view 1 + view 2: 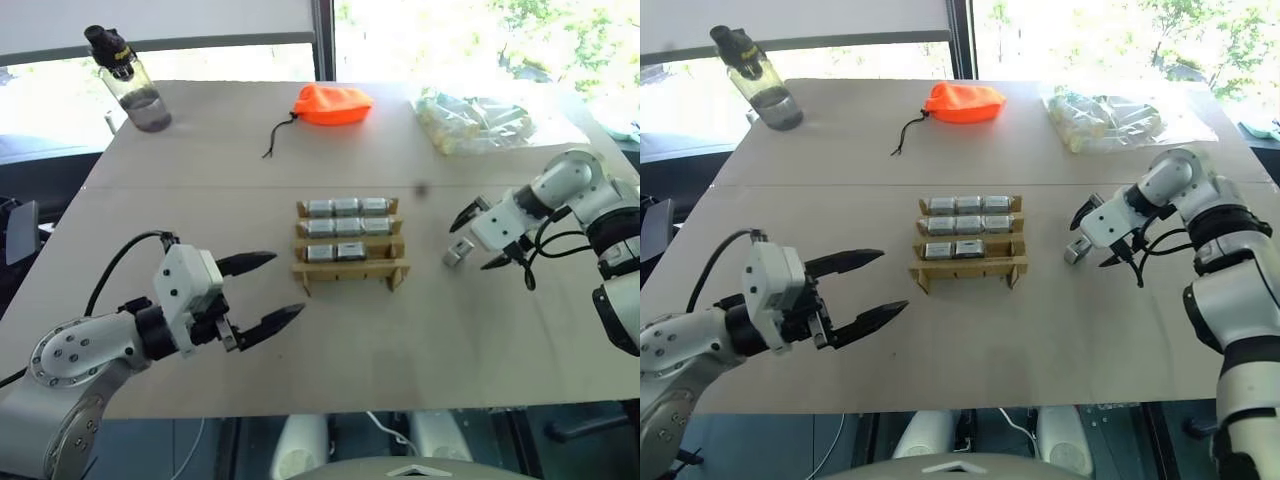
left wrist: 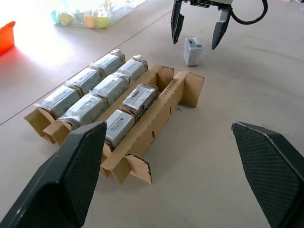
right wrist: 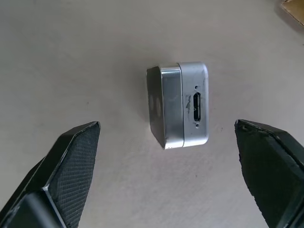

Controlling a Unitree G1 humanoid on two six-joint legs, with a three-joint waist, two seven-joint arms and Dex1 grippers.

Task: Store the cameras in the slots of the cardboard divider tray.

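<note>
right claw (image 1: 478, 238) spread wide above loose camera (image 3: 180, 105) on table (image 1: 420, 330) | risk: fingertip knocks it aside (small, smooth) | left claw (image 1: 262, 290) spread, empty

On the counter (image 1: 400, 370): water bottle (image 1: 130, 80) at eleven o'clock, orange drawstring pouch (image 1: 333, 104) at twelve, clear bag (image 1: 472, 122) at one.

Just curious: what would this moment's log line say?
tray: eight slots filled, one empty | loose camera on table | right gripper open above it | left gripper open, idle
</note>
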